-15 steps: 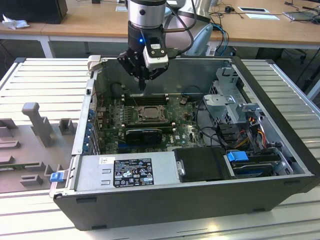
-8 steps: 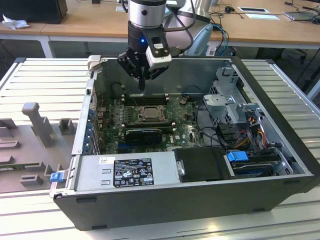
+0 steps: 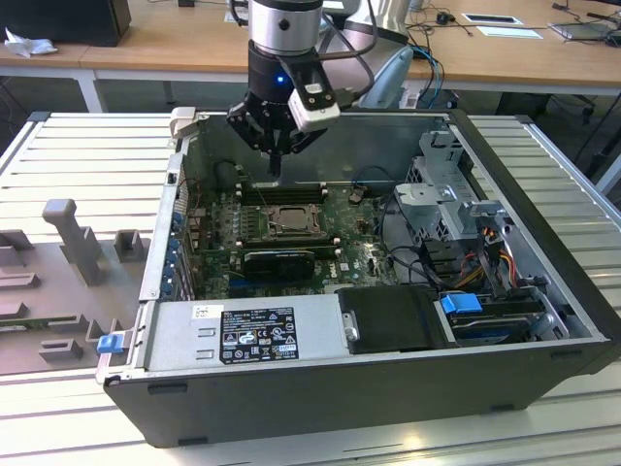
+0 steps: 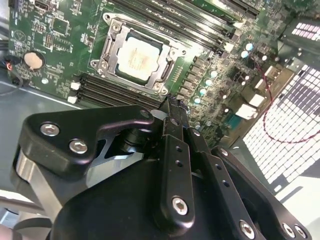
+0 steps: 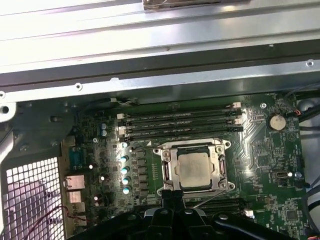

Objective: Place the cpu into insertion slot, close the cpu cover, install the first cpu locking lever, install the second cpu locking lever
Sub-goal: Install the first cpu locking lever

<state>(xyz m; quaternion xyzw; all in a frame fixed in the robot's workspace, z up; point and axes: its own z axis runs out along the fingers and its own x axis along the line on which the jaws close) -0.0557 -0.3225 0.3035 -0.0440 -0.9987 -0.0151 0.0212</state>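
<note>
The gripper (image 3: 275, 167), fingertips pressed together and empty, hangs above the memory slots (image 3: 281, 190). The cpu (image 4: 136, 56) lies in the insertion slot (image 4: 106, 47) just beside those slots, apart from the gripper.

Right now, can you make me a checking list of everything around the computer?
Surface: open computer case lies on slatted metal table.
Job's things: cpu sits in insertion slot; cpu cover lies flat around it.
Clutter: grey fixture blocks at the exterior view's left.
Grippers: gripper hovers above memory slots, jaws shut, holding nothing.
Cables: coloured wires inside case; red wire by vent grille.
Surroundings: wooden desks behind.
</note>
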